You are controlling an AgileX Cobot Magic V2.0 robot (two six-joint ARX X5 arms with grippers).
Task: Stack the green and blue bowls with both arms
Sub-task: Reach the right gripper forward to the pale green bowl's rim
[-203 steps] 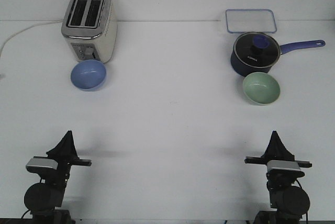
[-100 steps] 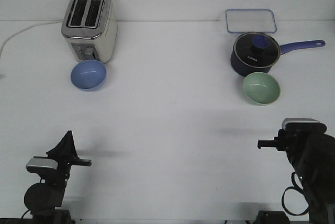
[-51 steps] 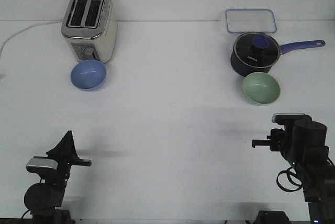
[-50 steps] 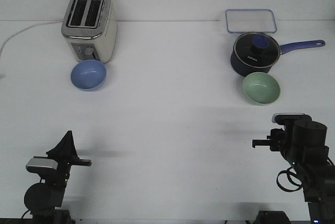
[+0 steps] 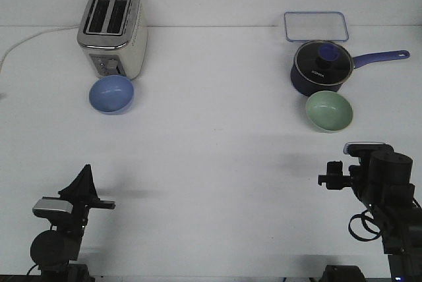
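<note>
The periwinkle blue bowl (image 5: 111, 94) sits at the far left, right in front of the toaster. The sage green bowl (image 5: 329, 111) rests at the far right, touching the front of the saucepan. My left gripper (image 5: 85, 170) stands near the front edge at the left, its fingers drawn together to a point, far from the blue bowl. My right arm is raised at the front right, with its gripper (image 5: 331, 175) a short way in front of the green bowl. Its fingers face away and their gap is hidden.
A cream toaster (image 5: 112, 31) with a white cord (image 5: 26, 39) stands at the back left. A dark navy saucepan (image 5: 320, 68) with a glass lid and long handle is at the back right, with a clear rectangular container (image 5: 315, 26) behind it.
My right arm has lifted out of its folded rest pose and swung forward toward the green bowl. The left arm and both bowls have not moved.
</note>
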